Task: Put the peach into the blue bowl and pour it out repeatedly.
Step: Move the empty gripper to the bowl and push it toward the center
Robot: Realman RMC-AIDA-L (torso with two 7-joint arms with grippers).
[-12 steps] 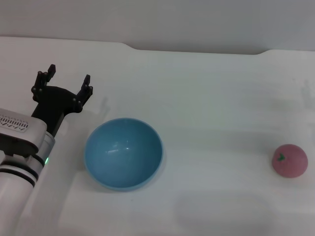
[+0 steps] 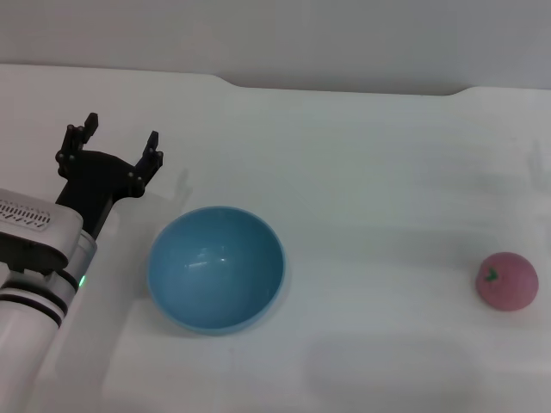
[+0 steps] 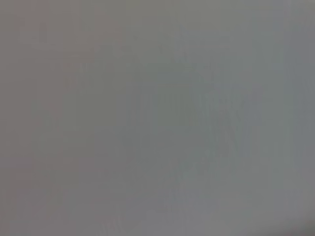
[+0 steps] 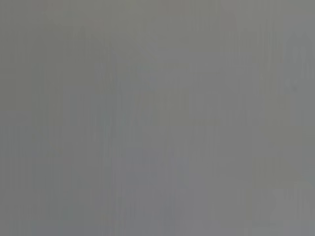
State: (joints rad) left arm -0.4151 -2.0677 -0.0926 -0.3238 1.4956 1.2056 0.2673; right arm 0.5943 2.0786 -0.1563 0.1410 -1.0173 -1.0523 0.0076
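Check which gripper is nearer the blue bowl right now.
Left. The left gripper, open, hovers just beyond the blue bowl's left rim. The right gripper isn't in view; the peach sits alone far to the right.

Left wrist view: uniform grey field, nothing distinguishable in it.
Right wrist view: likewise uniform grey, no object, tool or edge to be made out.
Right arm and its tool: outside every view.
Left arm (image 2: 34,275): cut off by the head view's left and bottom edges; only its forward part and the left tool (image 2: 119,144) show.
Surface (image 2: 370,198): runs past the left, right and bottom edges.
Bowl (image 2: 215,268): underside and contact with the surface hidden by its own wall.
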